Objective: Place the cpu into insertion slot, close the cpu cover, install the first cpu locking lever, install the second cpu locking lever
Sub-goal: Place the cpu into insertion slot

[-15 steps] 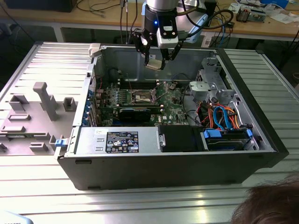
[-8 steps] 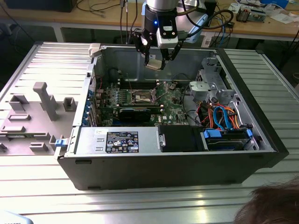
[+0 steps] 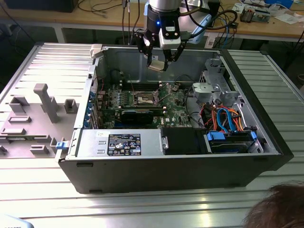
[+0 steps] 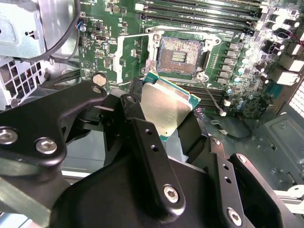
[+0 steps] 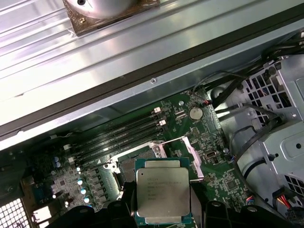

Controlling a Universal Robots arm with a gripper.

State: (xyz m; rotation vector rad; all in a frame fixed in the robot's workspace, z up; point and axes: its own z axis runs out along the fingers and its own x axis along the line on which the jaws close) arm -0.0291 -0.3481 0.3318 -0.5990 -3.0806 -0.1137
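My hand is matt black with shiny screw heads. The cpu it grips has a brushed, silvery metal top and a paler satin underside. The insertion slot shows dull tan-gold contacts on a glossy green circuit board. The surface is ribbed, gleaming metal.

The cpu, a flat square chip with a silvery-grey top and green edge, hangs gripped between the fingers, above and apart from the insertion slot. The slot's tan-gold contact field lies bare, and the cpu cover is swung open beside it.
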